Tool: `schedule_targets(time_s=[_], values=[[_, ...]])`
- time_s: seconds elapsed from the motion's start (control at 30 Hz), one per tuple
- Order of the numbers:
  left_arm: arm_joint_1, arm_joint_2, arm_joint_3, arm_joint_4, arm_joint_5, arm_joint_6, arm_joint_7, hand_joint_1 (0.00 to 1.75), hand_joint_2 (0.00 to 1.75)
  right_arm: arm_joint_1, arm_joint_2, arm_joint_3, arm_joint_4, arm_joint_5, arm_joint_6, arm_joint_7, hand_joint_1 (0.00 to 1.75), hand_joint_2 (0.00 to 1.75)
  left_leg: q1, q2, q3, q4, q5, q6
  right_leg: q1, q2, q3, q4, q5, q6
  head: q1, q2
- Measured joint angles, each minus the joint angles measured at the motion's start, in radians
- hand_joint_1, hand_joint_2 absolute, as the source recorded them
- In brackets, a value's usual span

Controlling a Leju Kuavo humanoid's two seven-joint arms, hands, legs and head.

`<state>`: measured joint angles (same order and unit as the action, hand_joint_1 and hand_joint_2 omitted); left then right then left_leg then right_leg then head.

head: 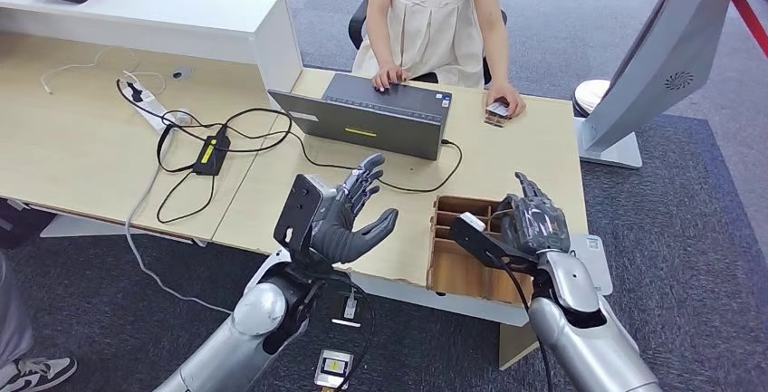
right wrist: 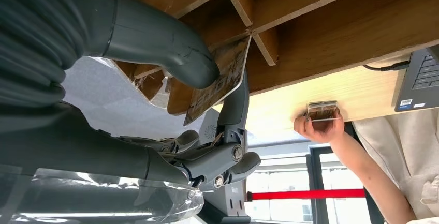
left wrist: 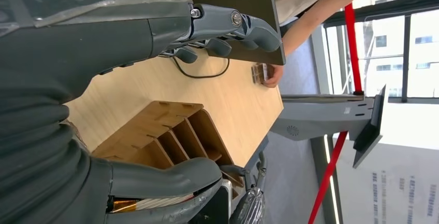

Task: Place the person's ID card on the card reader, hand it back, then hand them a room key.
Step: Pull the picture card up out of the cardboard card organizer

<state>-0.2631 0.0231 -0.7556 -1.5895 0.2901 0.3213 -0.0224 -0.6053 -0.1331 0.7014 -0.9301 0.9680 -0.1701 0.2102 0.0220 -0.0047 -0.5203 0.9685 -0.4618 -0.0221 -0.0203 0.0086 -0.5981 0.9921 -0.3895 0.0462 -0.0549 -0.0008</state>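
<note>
Room key card pinched betw thumb and a finger of right hand, right at the divided wooden tray; card tilted, printed face brownish, one edge against a tray divider. Right hand sits over tray's far-right compartments, fingers curled down around card.

ID card: far across bench from tray, held tilted in the person's fingers near bench's far edge. Same card seen in left wrist view and right wrist view, fingers on it.

Left hand just left of tray, raised above bench edge, palm turned inward, fingers spread apart, holding nothing.

Laptop beyond tray, toward the person, lid back facing robot; person's other hand on its keyboard. Black cable runs from laptop past tray's far side. Power strip and black adapter w/ looped cables well left of tray. Grey kiosk stand on floor, right of bench.
</note>
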Motion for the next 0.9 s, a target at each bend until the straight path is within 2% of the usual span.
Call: schedule_targets(time_s=[0.3, 0.37, 0.47, 0.53, 0.9], values=[[0.002, 0.001, 0.001, 0.000, -0.002, 0.000, 0.001, 0.00, 1.75, 0.001, 0.001, 0.001, 0.000, -0.005, -0.015, -0.001, 1.75, 1.75, 0.000, 0.000, 0.000, 0.000, 0.000, 0.000, 0.000, 0.000, 0.000, 0.000, 0.000, 0.000, 0.000, 0.000], [0.003, 0.001, 0.000, 0.000, -0.006, -0.002, 0.004, 0.00, 1.75, 0.000, 0.002, 0.001, 0.000, -0.004, -0.072, -0.002, 1.75, 1.75, 0.000, 0.000, 0.000, 0.000, 0.000, 0.000, 0.000, 0.000, 0.000, 0.000, 0.000, 0.000, 0.000, 0.000], [0.001, 0.001, -0.001, 0.000, -0.017, -0.010, 0.008, 0.00, 1.75, -0.008, 0.004, -0.012, -0.027, 0.009, -0.232, -0.016, 1.75, 1.75, 0.000, 0.000, 0.000, 0.000, 0.000, 0.000, 0.000, 0.000, 0.000, 0.000, 0.000, 0.000, 0.000, 0.000], [-0.001, 0.000, -0.001, 0.000, -0.018, -0.015, 0.008, 0.00, 1.75, -0.017, 0.001, -0.027, -0.059, 0.017, -0.269, -0.024, 1.75, 1.75, 0.000, 0.000, 0.000, 0.000, 0.000, 0.000, 0.000, 0.000, 0.000, 0.000, 0.000, 0.000, 0.000, 0.000], [-0.019, -0.010, -0.012, 0.006, -0.012, -0.041, 0.006, 0.00, 1.75, -0.045, -0.021, -0.084, -0.163, 0.031, -0.270, -0.021, 1.75, 1.75, 0.000, 0.000, 0.000, 0.001, 0.000, 0.000, 0.000, 0.000, 0.000, 0.000, 0.000, 0.000, 0.000, 0.000]])
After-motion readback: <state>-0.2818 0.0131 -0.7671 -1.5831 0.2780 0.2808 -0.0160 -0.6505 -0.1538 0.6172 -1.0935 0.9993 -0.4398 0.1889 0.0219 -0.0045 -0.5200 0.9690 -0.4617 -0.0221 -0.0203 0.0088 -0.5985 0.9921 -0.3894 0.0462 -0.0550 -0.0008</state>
